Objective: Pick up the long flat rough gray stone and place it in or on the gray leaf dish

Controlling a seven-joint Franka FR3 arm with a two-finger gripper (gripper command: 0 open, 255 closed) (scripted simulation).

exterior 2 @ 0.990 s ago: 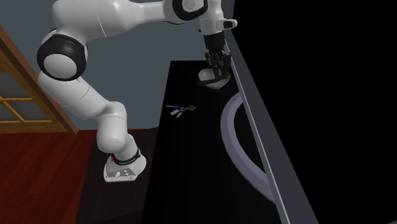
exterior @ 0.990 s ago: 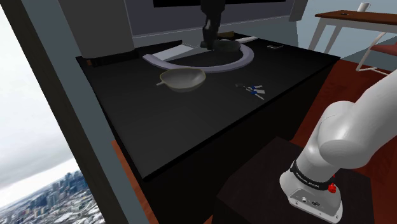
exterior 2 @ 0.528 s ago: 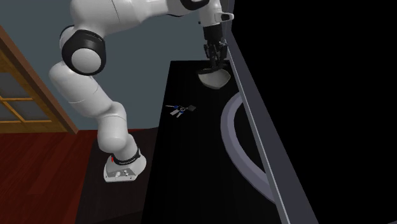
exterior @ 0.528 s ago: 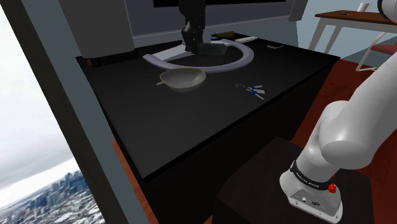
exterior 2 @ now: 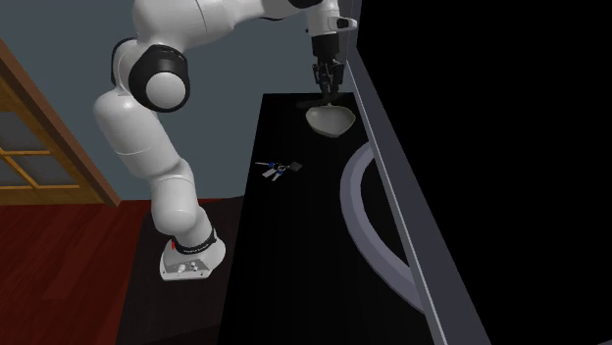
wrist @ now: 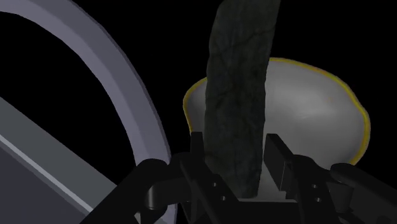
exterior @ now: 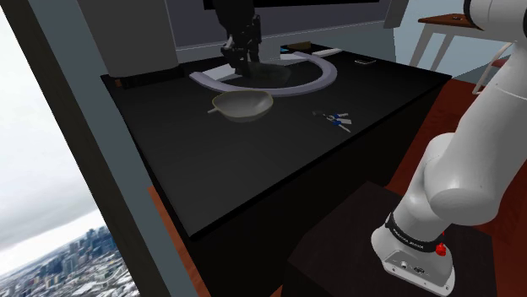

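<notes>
The long, rough, dark grey stone [wrist: 240, 89] is clasped between my black fingers [wrist: 277, 156] and reaches out past them over the dish. The grey leaf dish [wrist: 318, 118], a shallow bowl with a yellowish rim, lies below the stone's middle. In the shoulder view my gripper [exterior: 240, 52] hangs over the back of the black table, just behind the dish [exterior: 242, 105]. From the second exterior view the gripper [exterior 2: 327, 86] is right above the dish [exterior 2: 331, 121].
A pale grey curved ring [exterior: 279, 82] lies behind the dish, close under the gripper. Small blue-and-white keys [exterior: 335, 120] rest toward the shoulder view's right. A tall dark panel [exterior: 135, 38] stands at the back of the black table [exterior: 253, 177]. Further right stands a white-legged table [exterior: 456, 29].
My gripper has carried the stone toward the shoulder view's left, from over the ring's middle to just behind the dish. The dish and keys have stayed put.
</notes>
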